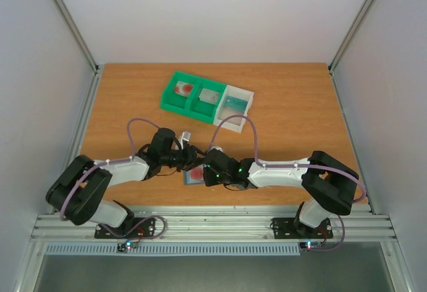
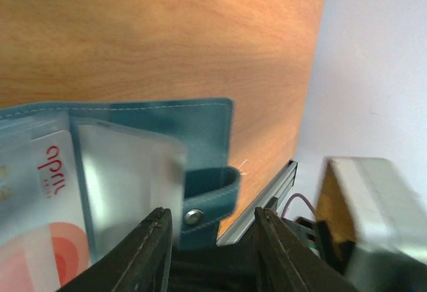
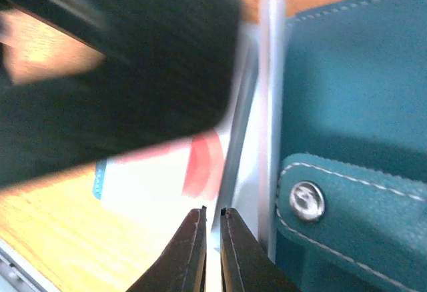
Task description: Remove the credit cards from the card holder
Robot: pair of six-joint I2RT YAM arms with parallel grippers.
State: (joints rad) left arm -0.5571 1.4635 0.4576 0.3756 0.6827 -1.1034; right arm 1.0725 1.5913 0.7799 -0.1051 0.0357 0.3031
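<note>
Teal and open, the card holder [image 1: 194, 176] lay on the wooden counter [image 1: 300, 132] near its front edge, between the two arms where they met. We saw the left end effector [image 2: 213, 255] with its fingers [image 2: 152, 252] apart. The holder's strap [image 2: 212, 192] with its metal snap [image 2: 194, 217] sat just ahead of the gap between them, and one finger overlapped the edge of a clear sleeve [image 2: 127, 172]. Beside that sleeve, inside the holder, a white card [image 2: 43, 232] with red lettering and pink-red shapes was tucked in its pocket.

The right end effector [image 3: 212, 239] had its fingers nearly together, with only a thin slit left between the tips. A pale thin edge ran down toward that slit, but we could not tell whether it was pinched, nor whether it belonged to a card or a sleeve. A large dark blurred shape filled the upper left of the right wrist view, and we could not make out what it was.

Further back on the counter, well apart from the holder, stood a tray [image 1: 189, 111] with two green compartments and one white one. A pink-and-red card [image 1: 181, 90] lay in the left green compartment, a grey card [image 1: 210, 96] in the middle one, and a teal-green card [image 1: 233, 106] in the white one
</note>
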